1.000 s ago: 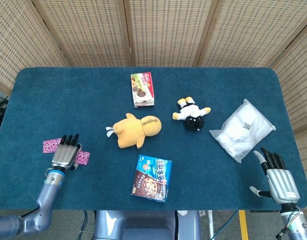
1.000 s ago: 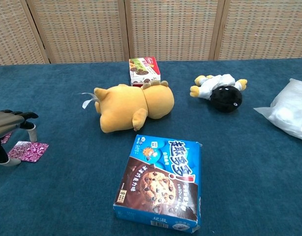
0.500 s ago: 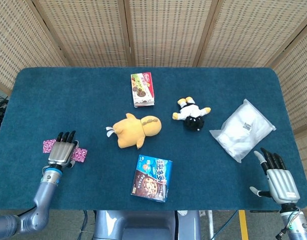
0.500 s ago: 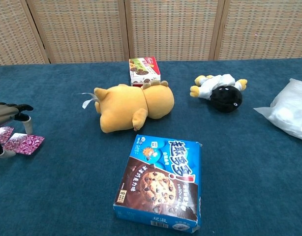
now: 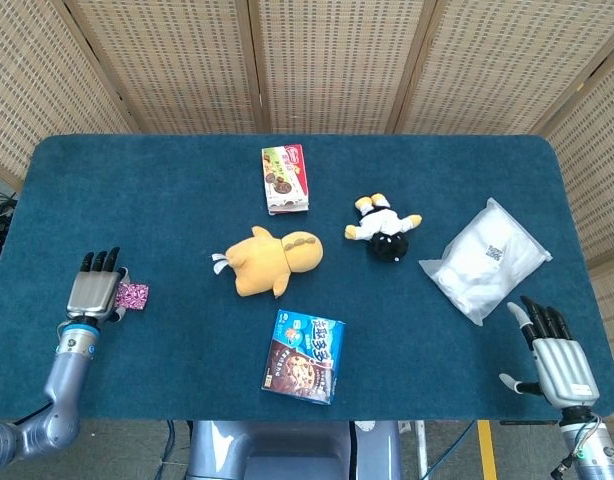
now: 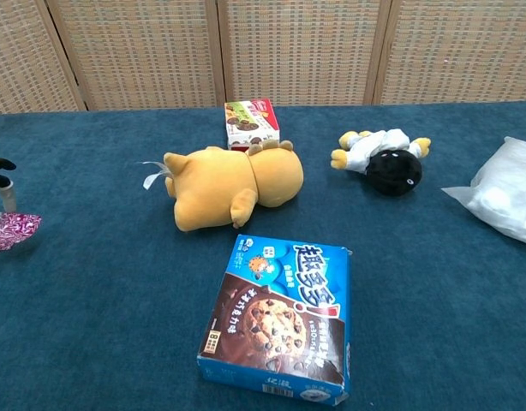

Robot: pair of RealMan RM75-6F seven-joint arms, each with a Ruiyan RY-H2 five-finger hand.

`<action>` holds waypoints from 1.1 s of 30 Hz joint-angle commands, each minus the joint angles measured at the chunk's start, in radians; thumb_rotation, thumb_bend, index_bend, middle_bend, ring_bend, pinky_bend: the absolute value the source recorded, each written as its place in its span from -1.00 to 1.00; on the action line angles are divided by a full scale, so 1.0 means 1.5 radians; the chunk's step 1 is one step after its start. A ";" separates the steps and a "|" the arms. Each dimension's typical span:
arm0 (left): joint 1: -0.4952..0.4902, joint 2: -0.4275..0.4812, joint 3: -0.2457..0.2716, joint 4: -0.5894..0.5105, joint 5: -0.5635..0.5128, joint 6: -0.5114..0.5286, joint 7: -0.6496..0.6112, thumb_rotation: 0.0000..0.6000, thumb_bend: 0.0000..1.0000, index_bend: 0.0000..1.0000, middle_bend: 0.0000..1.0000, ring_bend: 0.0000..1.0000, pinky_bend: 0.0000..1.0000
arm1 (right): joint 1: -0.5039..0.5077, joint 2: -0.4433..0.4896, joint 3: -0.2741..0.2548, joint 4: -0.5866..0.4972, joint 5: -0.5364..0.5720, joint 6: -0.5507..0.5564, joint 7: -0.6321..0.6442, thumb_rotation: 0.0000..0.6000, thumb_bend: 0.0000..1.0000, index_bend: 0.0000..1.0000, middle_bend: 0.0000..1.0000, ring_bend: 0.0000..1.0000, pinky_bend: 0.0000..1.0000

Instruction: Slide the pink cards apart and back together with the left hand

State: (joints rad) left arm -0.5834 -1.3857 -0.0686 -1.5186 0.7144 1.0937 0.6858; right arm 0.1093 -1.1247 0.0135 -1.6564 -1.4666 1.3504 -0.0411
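My left hand is raised a little above the blue table near the front left edge, its fingers stretched out and pointing away from me. It holds the pink patterned cards up off the table, and only a small pink part pokes out at its right side. In the chest view a pink card is at the far left edge with a dark fingertip above it. My right hand hovers at the front right corner with its fingers spread and nothing in it.
A yellow plush lies mid-table, with a blue cookie box in front of it. Further back is a snack box. A black-and-white plush and a white bag lie to the right.
My left hand has lifted and moved leftwards, carrying the cards. The two spread pink cards have closed up under it, so less pink shows. The right hand stayed still.
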 commanded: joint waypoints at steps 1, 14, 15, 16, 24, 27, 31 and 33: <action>0.002 0.006 -0.004 0.012 -0.010 -0.008 -0.009 1.00 -0.41 0.05 -1.00 -1.00 -1.00 | 0.000 0.000 0.000 0.000 0.000 -0.001 -0.002 1.00 -1.00 -1.00 -1.00 -1.00 -1.00; 0.006 0.003 -0.015 0.081 -0.065 -0.038 -0.023 1.00 -0.43 0.06 -1.00 -1.00 -1.00 | 0.001 -0.002 0.001 0.000 0.003 -0.002 -0.005 1.00 -1.00 -1.00 -1.00 -1.00 -1.00; 0.006 0.001 -0.016 0.088 -0.069 -0.040 -0.024 1.00 -0.43 0.06 -1.00 -1.00 -1.00 | 0.001 -0.002 0.000 0.000 0.004 -0.003 -0.006 1.00 -1.00 -1.00 -1.00 -1.00 -1.00; 0.006 -0.001 -0.017 0.091 -0.072 -0.041 -0.024 1.00 -0.43 0.06 -1.00 -1.00 -1.00 | 0.001 -0.002 0.000 -0.001 0.004 -0.003 -0.006 1.00 -1.00 -1.00 -1.00 -1.00 -1.00; 0.006 -0.007 -0.023 0.103 -0.088 -0.050 -0.028 1.00 -0.44 0.06 -1.00 -1.00 -1.00 | 0.001 -0.003 0.000 -0.002 0.003 -0.004 -0.010 1.00 -1.00 -1.00 -1.00 -1.00 -1.00; 0.006 -0.010 -0.023 0.104 -0.085 -0.049 -0.028 1.00 -0.44 0.06 -1.00 -1.00 -1.00 | 0.001 -0.003 -0.001 -0.002 0.003 -0.004 -0.012 1.00 -1.00 -1.00 -1.00 -1.00 -1.00; 0.003 -0.012 -0.023 0.103 -0.089 -0.051 -0.023 1.00 -0.45 0.06 -1.00 -1.00 -1.00 | 0.001 -0.003 0.000 -0.002 0.004 -0.004 -0.012 1.00 -1.00 -1.00 -1.00 -1.00 -1.00; 0.002 -0.013 -0.024 0.103 -0.091 -0.050 -0.021 1.00 -0.45 0.06 -1.00 -1.00 -1.00 | 0.001 -0.003 0.000 -0.002 0.004 -0.003 -0.011 1.00 -1.00 -1.00 -1.00 -1.00 -1.00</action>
State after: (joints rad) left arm -0.5795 -1.4041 -0.1038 -1.3644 0.5790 1.0184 0.6540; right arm 0.1113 -1.1288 0.0132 -1.6600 -1.4612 1.3455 -0.0578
